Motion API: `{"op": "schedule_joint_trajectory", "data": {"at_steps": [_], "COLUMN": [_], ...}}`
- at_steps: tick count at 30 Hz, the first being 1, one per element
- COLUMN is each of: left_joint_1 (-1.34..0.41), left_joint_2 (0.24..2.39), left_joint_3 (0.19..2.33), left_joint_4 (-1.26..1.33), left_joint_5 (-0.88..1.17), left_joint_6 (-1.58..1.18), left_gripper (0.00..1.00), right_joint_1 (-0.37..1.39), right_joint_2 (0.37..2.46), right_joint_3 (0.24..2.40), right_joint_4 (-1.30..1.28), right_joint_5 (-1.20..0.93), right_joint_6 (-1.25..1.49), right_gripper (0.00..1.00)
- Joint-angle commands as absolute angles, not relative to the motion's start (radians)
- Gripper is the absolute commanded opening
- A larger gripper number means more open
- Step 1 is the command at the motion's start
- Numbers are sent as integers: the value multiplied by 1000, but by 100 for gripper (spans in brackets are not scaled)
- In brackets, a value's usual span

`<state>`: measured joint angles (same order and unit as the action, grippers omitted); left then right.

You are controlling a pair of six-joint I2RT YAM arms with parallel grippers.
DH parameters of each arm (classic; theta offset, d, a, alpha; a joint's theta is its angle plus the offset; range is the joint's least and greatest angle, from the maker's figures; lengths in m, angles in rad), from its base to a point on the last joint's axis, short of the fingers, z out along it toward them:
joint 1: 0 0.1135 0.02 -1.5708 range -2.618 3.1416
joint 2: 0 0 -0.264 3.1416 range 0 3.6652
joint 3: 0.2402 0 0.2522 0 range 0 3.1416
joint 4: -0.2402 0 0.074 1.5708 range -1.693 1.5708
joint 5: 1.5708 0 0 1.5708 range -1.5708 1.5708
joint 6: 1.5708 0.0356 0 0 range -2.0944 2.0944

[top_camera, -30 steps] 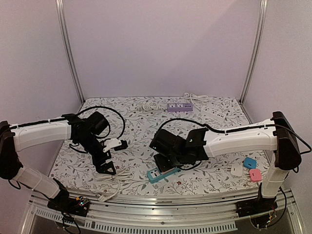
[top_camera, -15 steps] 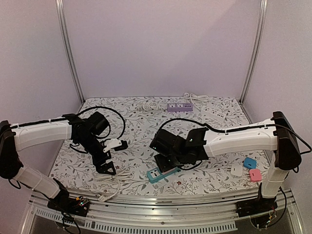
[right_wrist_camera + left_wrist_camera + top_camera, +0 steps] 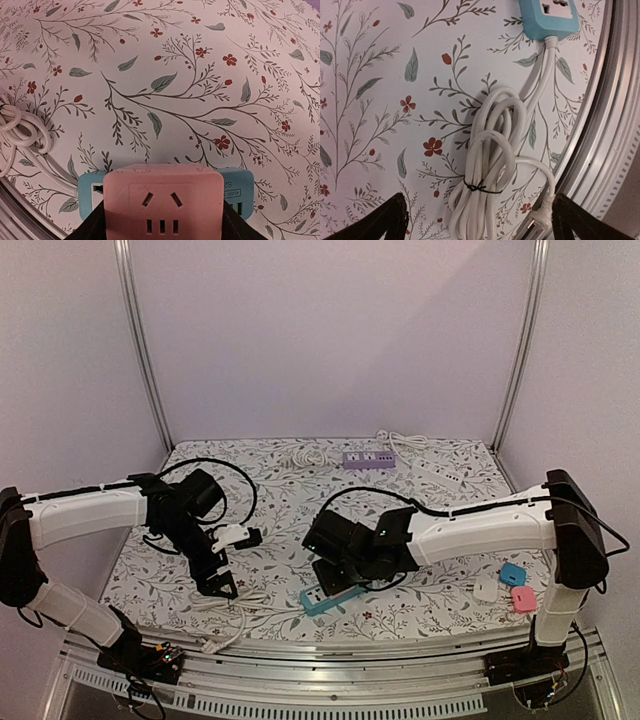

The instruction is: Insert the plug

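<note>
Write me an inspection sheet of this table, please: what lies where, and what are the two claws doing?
Surface: floral-print table, metal rail at near edge.
Job's things: pink socket cube over the blue power strip; whether plugged in, cannot tell.
Clutter: purple strip, white strip at back; white adapter, blue adapter, pink adapter at right.
Claws: left claw open, empty; right claw gripping the pink socket cube.
Cables: white cord from the blue power strip, bundled and tied; its plug loose.
Surroundings: plain walls, metal posts.

Three strips: purple strip (image 3: 369,459), white strip (image 3: 440,472), teal strip (image 3: 328,598). Four cubes: white cube (image 3: 485,588), blue cube (image 3: 513,573), pink cube (image 3: 523,599), second pink cube (image 3: 162,205).
</note>
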<state>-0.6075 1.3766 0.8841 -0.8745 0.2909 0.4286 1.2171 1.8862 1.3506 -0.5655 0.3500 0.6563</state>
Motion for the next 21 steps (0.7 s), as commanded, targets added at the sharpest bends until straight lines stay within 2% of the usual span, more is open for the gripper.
{"op": "schedule_joint_trajectory", "data": {"at_steps": [1,6,15,21], "left_joint_1": [-594,-592,-589,-589], "left_joint_2": [1378,1381,1390,1401], "left_joint_3": [899,900,904,916], "left_joint_4": [-860,-856,-859,-861], "left_joint_5": [285,282,264,255], "left_joint_6": [431,434,437,437], "left_gripper": [99,99,100,100], "right_joint_1": [1211,1212,1233,1238], "right_joint_2": [1922,1918,2041,2083], "right_joint_3": [1254,1191,1114,1159], "right_joint_4": [-640,-642,-730,-779], "right_joint_5": [293,315,326,359], "right_joint_6": [658,693,779,793], "right_gripper": [0,0,0,0]}}
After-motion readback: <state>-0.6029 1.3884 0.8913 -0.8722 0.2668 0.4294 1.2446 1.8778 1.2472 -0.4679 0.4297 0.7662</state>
